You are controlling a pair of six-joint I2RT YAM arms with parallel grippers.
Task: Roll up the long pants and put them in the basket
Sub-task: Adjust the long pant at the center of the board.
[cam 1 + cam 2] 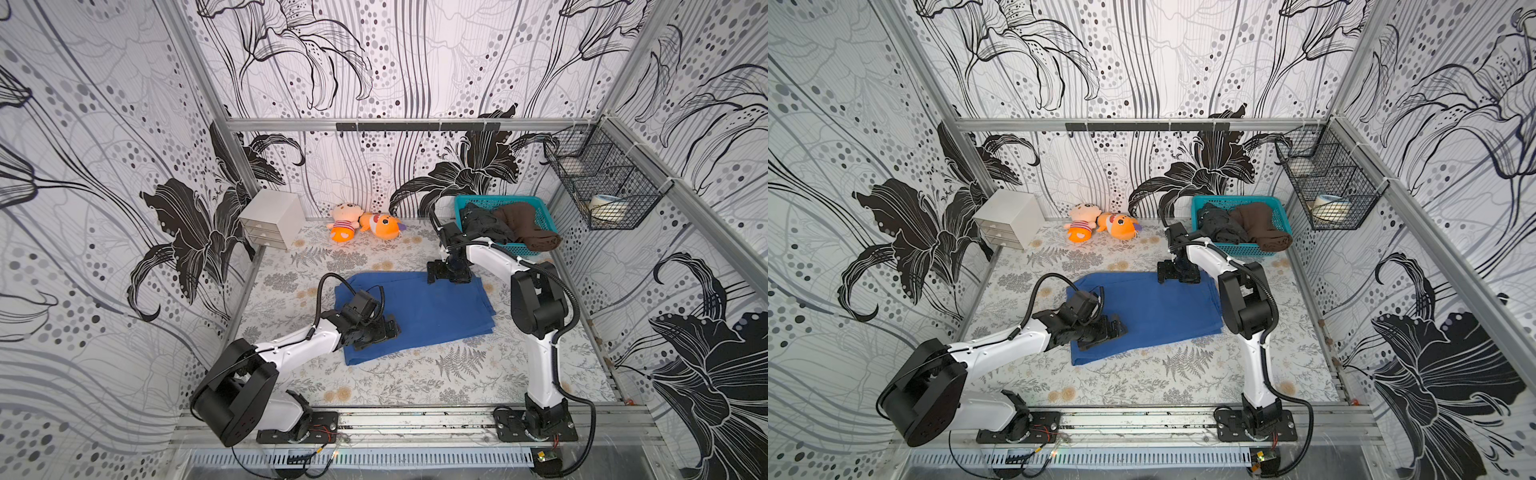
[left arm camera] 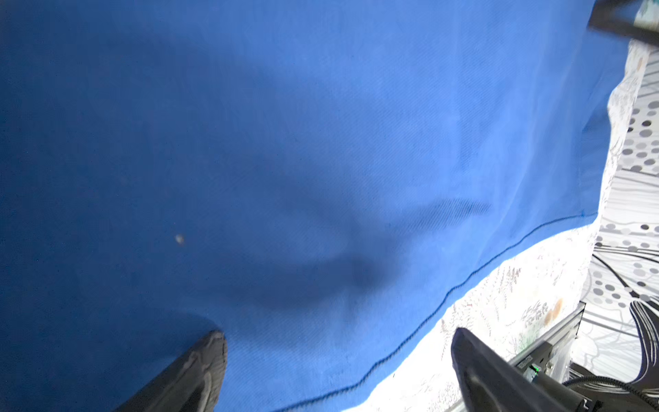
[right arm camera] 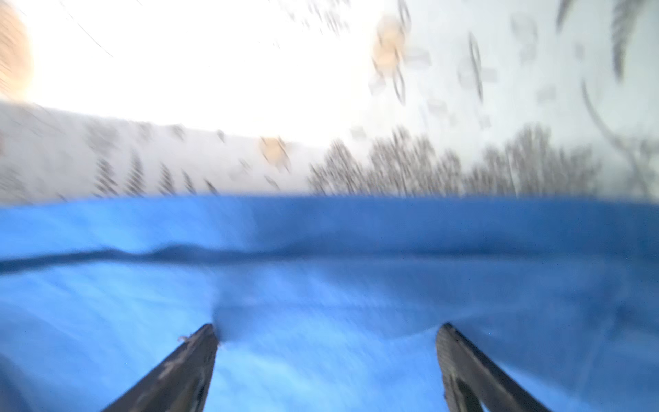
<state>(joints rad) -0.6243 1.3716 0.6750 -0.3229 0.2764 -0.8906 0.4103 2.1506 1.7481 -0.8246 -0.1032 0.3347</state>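
Under the left hand (image 1: 388, 328) and right hand (image 1: 434, 276), both wide, the long pants (image 1: 436, 311), flat.

We find open worktop (image 1: 395, 382) in front of the long pants (image 1: 436, 307); along the back wall a drawer box (image 1: 272, 218), two plush toys (image 1: 384, 227) and a teal basket (image 1: 478, 200) stand out of our way.
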